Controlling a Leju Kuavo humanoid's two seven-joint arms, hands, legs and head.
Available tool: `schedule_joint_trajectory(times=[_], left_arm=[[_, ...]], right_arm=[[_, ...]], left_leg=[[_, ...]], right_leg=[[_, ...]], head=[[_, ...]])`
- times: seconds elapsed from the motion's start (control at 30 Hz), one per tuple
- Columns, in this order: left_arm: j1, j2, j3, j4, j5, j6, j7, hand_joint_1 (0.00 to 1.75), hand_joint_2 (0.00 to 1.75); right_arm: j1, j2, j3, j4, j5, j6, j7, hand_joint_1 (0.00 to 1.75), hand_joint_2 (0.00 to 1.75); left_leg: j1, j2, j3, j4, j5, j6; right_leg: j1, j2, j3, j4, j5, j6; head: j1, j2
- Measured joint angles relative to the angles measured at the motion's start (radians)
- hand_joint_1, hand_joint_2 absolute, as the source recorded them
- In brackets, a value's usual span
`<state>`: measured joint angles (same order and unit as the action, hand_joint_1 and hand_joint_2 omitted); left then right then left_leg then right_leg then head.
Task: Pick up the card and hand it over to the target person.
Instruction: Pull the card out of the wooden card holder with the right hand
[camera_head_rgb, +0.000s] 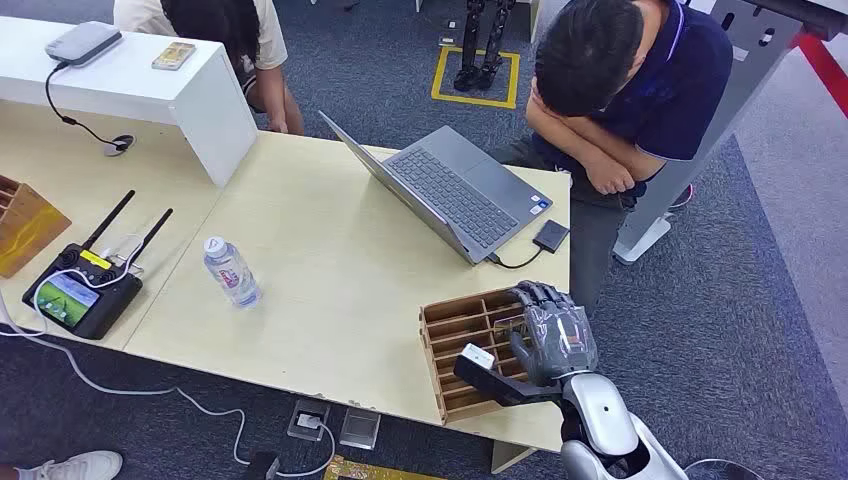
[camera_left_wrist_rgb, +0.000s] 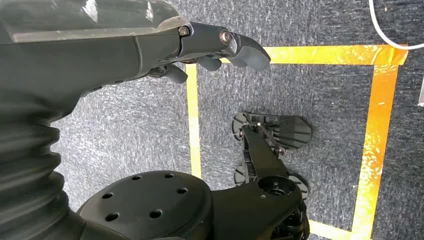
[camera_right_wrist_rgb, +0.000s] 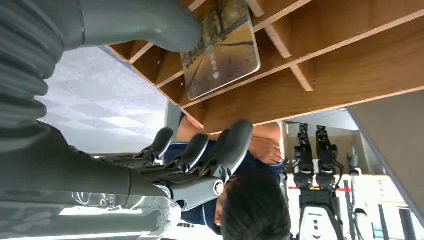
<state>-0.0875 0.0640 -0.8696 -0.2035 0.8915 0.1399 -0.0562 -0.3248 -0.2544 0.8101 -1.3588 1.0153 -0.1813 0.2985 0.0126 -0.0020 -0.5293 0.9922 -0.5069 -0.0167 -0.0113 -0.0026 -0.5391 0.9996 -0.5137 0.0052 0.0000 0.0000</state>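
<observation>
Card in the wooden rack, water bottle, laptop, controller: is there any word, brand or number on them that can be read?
No text reads clearly.
Card: small pale print on a landscape picture, too blurred to read.
Water bottle: label too small to read.
Laptop: blue sticker, unreadable.
Controller: yellow label and lit screen, unreadable.
Right hand: white tag on the wrist, unreadable.
</observation>
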Motion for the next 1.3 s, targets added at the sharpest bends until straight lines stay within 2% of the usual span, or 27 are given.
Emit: schedule_joint_trajectory(times=[0.03, 0.17, 0.23, 0.3, 0.47, 0.63, 0.83, 0.97, 1.1, 1.23, 1.3], left_arm=[[0.000, 0.000, 0.000, 0.000, 0.000, 0.000, 0.000, 0.00, 1.75], [0.000, 0.000, 0.000, 0.000, 0.000, 0.000, 0.000, 0.00, 1.75], [0.000, 0.000, 0.000, 0.000, 0.000, 0.000, 0.000, 0.00, 1.75], [0.000, 0.000, 0.000, 0.000, 0.000, 0.000, 0.000, 0.00, 1.75], [0.000, 0.001, -0.002, -0.001, 0.000, -0.001, -0.002, 0.00, 1.75], [0.000, 0.001, -0.005, -0.001, 0.003, -0.002, -0.006, 0.00, 1.75], [-0.001, -0.001, -0.012, -0.001, 0.008, -0.003, -0.003, 0.00, 1.75], [0.000, 0.001, -0.016, -0.004, 0.011, -0.015, -0.006, 0.00, 1.75], [-0.002, 0.006, -0.025, -0.003, 0.015, -0.040, -0.013, 0.00, 0.00], [-0.003, 0.010, -0.036, 0.000, 0.008, -0.034, -0.007, 0.00, 1.75], [-0.003, 0.012, -0.035, -0.005, 0.011, -0.034, -0.018, 0.00, 1.75]], right_arm=[[0.001, 0.001, 0.001, 0.001, 0.000, 0.000, 0.000, 0.74, 1.75], [0.002, 0.002, 0.002, 0.002, 0.000, 0.001, 0.000, 1.04, 1.75], [0.002, 0.002, 0.002, 0.002, 0.000, 0.001, 0.000, 1.11, 1.75], [0.002, 0.002, 0.002, 0.002, 0.000, 0.001, 0.000, 1.13, 1.75], [0.003, 0.004, 0.004, 0.003, 0.000, 0.005, 0.000, 1.03, 1.75], [0.006, 0.006, 0.006, 0.005, -0.003, 0.015, 0.003, 1.01, 1.75], [0.009, 0.005, 0.001, -0.008, -0.001, 0.016, 0.010, 1.14, 1.75], [0.012, 0.002, -0.003, -0.020, 0.004, 0.015, 0.013, 1.32, 1.75], [0.013, 0.003, -0.011, -0.028, 0.011, 0.018, 0.014, 1.37, 1.75], [0.013, 0.004, -0.015, -0.028, 0.014, 0.018, 0.014, 1.40, 1.75], [0.014, 0.004, -0.018, -0.026, 0.016, 0.016, 0.014, 1.40, 1.75]], left_leg=[[0.000, 0.000, 0.000, 0.000, 0.000, 0.000], [0.000, 0.000, 0.000, -0.001, 0.000, 0.000], [0.000, 0.000, 0.000, 0.000, 0.000, 0.000], [0.000, 0.000, 0.000, 0.000, 0.000, 0.000], [0.000, 0.000, 0.000, 0.000, 0.000, 0.000], [0.000, 0.000, 0.000, 0.000, 0.000, 0.000], [0.000, 0.000, 0.000, 0.000, 0.000, 0.000], [0.000, 0.000, 0.000, 0.000, 0.000, 0.000], [0.000, 0.000, -0.001, 0.000, 0.001, 0.000], [0.000, 0.000, 0.000, 0.000, 0.000, 0.000], [0.000, 0.000, 0.000, 0.000, 0.000, 0.000]], right_leg=[[0.000, 0.000, 0.000, 0.000, 0.000, 0.000], [0.000, 0.000, 0.000, 0.000, 0.000, 0.000], [0.000, 0.000, 0.000, 0.000, 0.000, 0.000], [0.000, 0.000, 0.000, 0.000, 0.001, 0.000], [0.000, 0.000, 0.000, 0.000, 0.000, 0.000], [0.000, 0.000, 0.000, 0.000, 0.000, 0.000], [0.000, 0.000, 0.000, 0.000, 0.000, 0.000], [0.000, 0.000, -0.001, 0.000, 0.000, 0.000], [0.000, 0.000, -0.001, 0.000, 0.001, 0.000], [0.000, 0.000, -0.001, 0.001, 0.000, 0.000], [0.000, 0.000, -0.001, 0.000, 0.000, 0.000]], head=[[0.000, 0.000], [0.000, 0.000], [0.000, 0.000], [0.000, 0.000], [0.000, 0.000], [0.000, 0.000], [0.000, 0.000], [0.000, 0.000], [0.000, 0.000], [0.000, 0.000], [0.000, 0.000]])
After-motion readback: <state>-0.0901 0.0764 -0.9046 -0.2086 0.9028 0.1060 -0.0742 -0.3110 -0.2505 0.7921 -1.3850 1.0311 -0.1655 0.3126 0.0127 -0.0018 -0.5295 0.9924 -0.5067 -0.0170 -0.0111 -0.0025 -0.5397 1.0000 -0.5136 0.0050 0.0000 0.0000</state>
